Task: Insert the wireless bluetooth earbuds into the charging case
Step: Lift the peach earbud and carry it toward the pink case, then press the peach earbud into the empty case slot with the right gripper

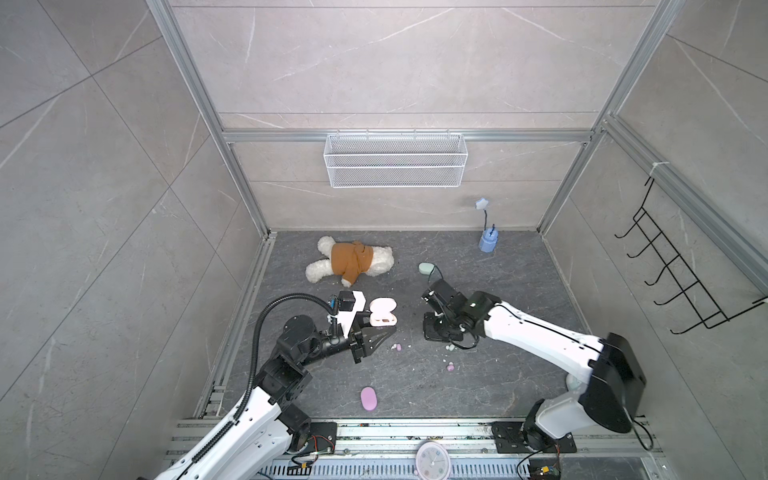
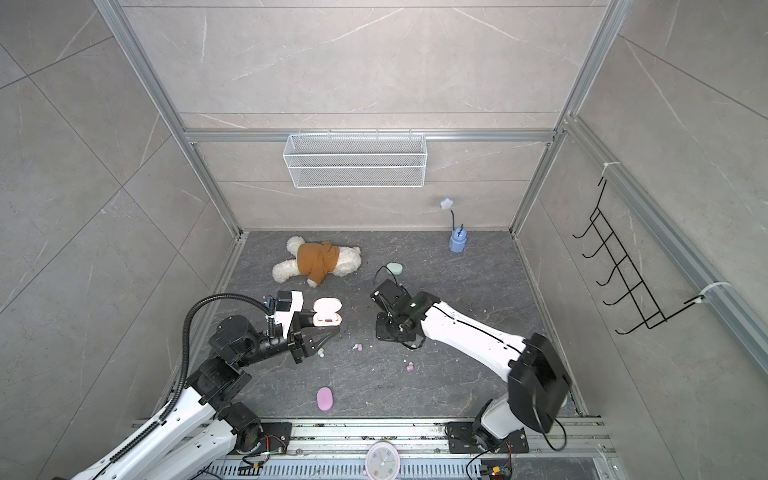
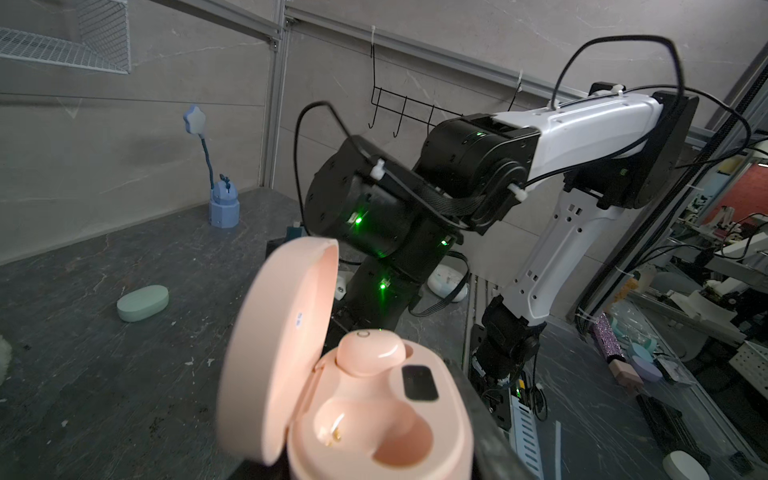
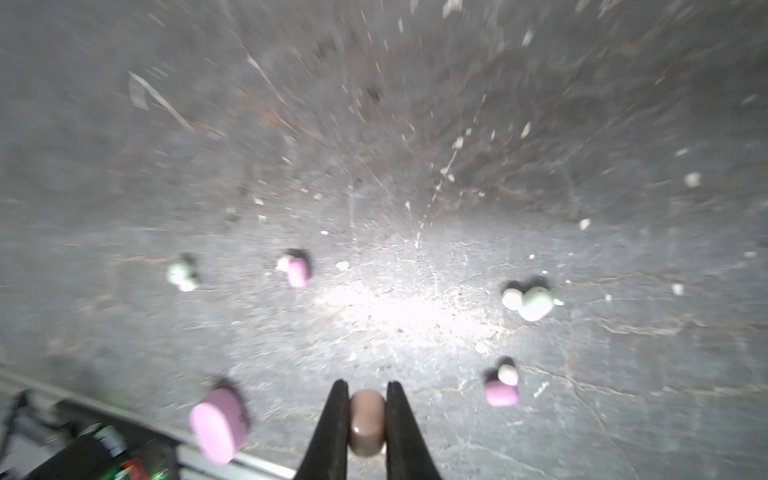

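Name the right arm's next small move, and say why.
Probably carry the peach bud over to the open case. The right gripper is shut on that bud, and the case has one seated bud while its other socket is empty.

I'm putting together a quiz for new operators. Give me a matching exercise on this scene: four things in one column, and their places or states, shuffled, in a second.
Things
1. pink charging case
2. mint case
3. lilac case
4. peach earbud

States
A. closed, at the front of the table
B. pinched in the right gripper
C. open, held by the left gripper
D. closed, far back on the table

Pairs: 1-C, 2-D, 3-A, 4-B
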Robot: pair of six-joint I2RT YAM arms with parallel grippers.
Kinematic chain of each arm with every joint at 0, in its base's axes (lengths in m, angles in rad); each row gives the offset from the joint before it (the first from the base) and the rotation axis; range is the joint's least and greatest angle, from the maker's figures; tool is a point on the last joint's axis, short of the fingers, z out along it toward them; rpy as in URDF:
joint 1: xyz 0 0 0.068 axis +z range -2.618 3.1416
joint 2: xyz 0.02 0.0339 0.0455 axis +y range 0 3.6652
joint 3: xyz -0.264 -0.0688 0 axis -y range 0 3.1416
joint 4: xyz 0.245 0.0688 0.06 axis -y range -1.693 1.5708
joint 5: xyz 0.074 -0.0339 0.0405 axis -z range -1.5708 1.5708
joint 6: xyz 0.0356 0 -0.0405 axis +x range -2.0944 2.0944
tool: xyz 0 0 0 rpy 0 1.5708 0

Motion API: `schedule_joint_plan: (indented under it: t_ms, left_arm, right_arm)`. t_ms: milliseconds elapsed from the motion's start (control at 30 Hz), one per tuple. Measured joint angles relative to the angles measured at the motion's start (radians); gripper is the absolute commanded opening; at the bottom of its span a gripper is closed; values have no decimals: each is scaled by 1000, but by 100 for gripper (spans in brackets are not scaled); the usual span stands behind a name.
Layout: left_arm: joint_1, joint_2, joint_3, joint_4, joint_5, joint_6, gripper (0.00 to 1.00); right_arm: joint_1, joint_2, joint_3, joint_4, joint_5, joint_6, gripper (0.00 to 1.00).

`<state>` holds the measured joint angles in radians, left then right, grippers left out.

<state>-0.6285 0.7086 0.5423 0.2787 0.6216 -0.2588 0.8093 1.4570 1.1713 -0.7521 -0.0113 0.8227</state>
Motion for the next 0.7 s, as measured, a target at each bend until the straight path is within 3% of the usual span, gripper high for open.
schedule_joint_plan:
  t_ms: [267,700]
  left_arm:
    - [0,219,14,210,79,-16,22]
    - [-33,497,148,526,172,-65,22]
  right_arm:
    - [-13,-261,31,-10,-26,21,15]
    - [-13,-414,113,88,-124,50,16]
